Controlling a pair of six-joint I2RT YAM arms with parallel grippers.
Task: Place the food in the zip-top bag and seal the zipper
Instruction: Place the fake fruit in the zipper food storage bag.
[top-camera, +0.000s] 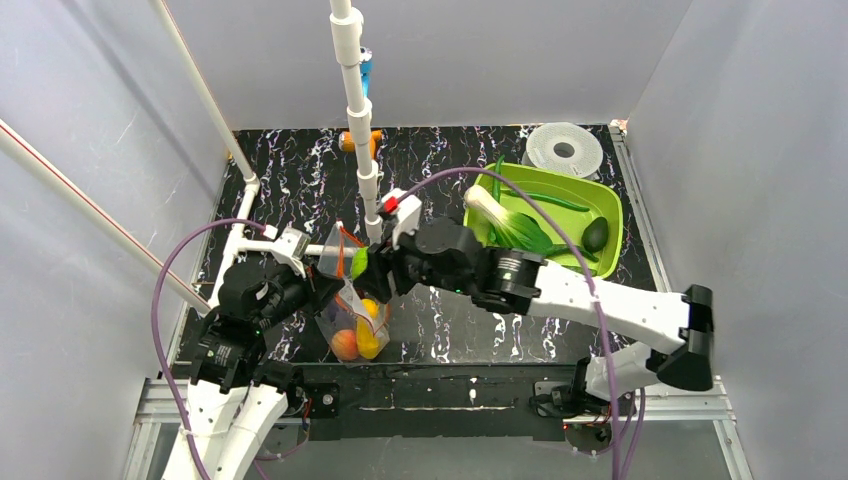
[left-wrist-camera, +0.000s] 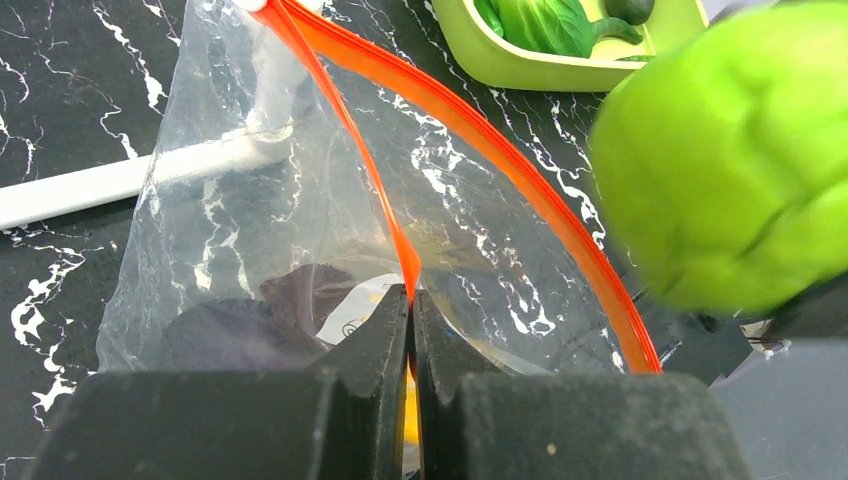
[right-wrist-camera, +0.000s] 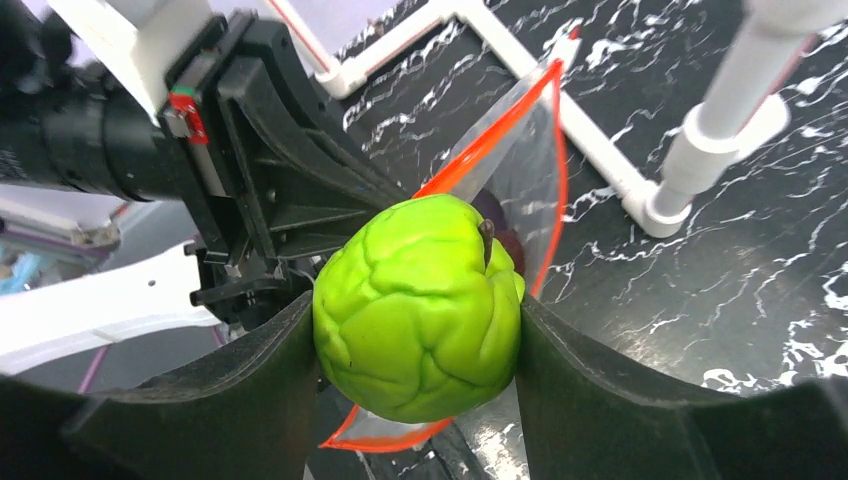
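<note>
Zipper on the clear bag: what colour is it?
The zipper is red-orange; the left wrist view shows it best.

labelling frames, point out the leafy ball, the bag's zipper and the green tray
light green leafy ball (right-wrist-camera: 415, 305), right wrist view, front face
zipper (left-wrist-camera: 520, 168), left wrist view, far strip
lime-green tray (top-camera: 545, 182), top external view, far wall

Right jaws grip green ball (top-camera: 359, 263) above bag (top-camera: 349, 300).
</note>
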